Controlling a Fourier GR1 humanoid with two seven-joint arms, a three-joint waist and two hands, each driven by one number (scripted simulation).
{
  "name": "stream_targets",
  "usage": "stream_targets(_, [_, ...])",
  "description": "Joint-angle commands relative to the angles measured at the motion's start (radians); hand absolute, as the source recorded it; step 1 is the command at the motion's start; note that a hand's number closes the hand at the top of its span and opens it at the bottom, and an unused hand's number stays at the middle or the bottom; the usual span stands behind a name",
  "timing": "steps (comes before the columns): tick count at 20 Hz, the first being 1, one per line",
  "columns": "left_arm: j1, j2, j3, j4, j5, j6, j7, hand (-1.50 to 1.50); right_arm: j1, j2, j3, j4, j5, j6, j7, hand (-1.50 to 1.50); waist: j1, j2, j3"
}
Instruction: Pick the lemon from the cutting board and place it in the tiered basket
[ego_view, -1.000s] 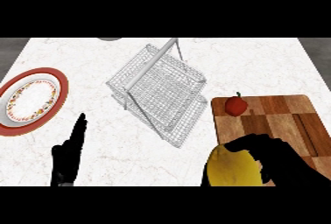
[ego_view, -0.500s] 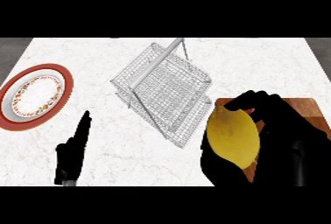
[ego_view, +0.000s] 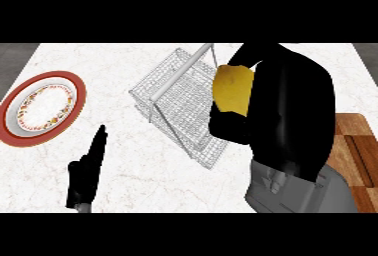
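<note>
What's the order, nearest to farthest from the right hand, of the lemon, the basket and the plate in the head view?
1. Lemon, held in the right hand.
2. Tiered basket, just left of the hand.
3. Plate, at the far left.

Bright, even light over the pale counter (ego_view: 162, 185); right hand (ego_view: 288, 110) a flat black mass.

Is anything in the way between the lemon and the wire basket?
Nothing visible is. The right hand holds the lemon right at the basket's right side, with no other thing between them. The plate sits far off to the left.
</note>
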Motion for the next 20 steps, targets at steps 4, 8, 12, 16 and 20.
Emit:
stream_targets(4, [0.017,-0.026,-0.024,0.026,-0.013,0.004,0.024,0.00,-0.137,0.010,-0.018,0.276,-0.065,-0.070,0.202,1.50,0.003,0.005,-0.004])
stream_targets(8, [0.015,-0.017,-0.022,0.010,-0.026,0.005,0.020,0.00,-0.182,0.010,-0.080,0.380,-0.098,-0.104,0.176,1.50,-0.005,0.004,-0.003])
stream_targets(12, [0.008,-0.021,-0.011,0.001,-0.028,0.018,0.043,0.00,-0.115,0.010,-0.086,0.486,-0.098,-0.306,0.084,1.50,-0.003,0.008,-0.002])
stream_targets(16, [-0.001,-0.008,0.000,0.016,-0.013,-0.011,0.032,0.00,-0.054,0.010,-0.129,0.431,-0.208,-0.455,0.087,-1.50,0.000,0.010,-0.001])
stream_targets(20, [-0.017,0.011,0.011,0.001,-0.002,-0.033,0.044,0.00,-0.062,0.010,-0.142,0.466,-0.285,-0.619,0.059,-1.50,0.015,0.010,-0.001])
